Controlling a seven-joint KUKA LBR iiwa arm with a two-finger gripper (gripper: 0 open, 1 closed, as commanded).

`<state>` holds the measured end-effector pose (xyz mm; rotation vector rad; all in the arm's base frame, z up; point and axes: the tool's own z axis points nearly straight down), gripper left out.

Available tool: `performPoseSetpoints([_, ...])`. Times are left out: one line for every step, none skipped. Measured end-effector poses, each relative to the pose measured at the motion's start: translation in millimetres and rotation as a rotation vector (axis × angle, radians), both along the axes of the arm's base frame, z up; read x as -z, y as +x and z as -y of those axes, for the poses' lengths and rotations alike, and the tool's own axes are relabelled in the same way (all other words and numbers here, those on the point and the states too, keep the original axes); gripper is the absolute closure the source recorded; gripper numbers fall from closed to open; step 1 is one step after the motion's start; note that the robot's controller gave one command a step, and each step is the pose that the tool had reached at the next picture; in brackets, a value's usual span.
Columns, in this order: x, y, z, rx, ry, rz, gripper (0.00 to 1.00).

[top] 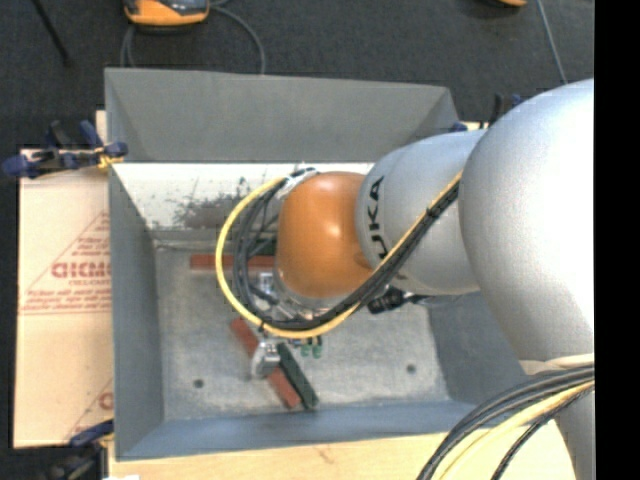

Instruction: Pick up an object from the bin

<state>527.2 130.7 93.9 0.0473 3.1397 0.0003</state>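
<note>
My gripper (265, 360) reaches down from under the orange cover into the front middle of the bin. Directly beside it, to the right, lies a long thin tool (297, 384) with a dark and a red-brown side, slanting toward the front wall. A short red-brown piece (244, 333) lies just up and left of the gripper, partly hidden by it. Whether the gripper touches either thing is hidden.
A red-brown bar (212, 262) lies across the back of the bin floor, its right part hidden under the arm. A small green item (312, 347) peeks out below the cover. The arm hides the bin's middle and right.
</note>
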Motion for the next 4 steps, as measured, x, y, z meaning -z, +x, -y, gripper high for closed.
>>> performPoseSetpoints([2, -6.5, 20, -0.172, 0.0, 0.0, 0.0])
performPoseSetpoints([14, -5.2, 29, 0.095, 0.002, -0.018, 1.0])
performPoseSetpoints([14, -4.9, 29, 0.097, 0.003, -0.017, 1.0])
performPoseSetpoints([-98, -13.1, 35, 0.006, 0.0, 0.001, 1.0])
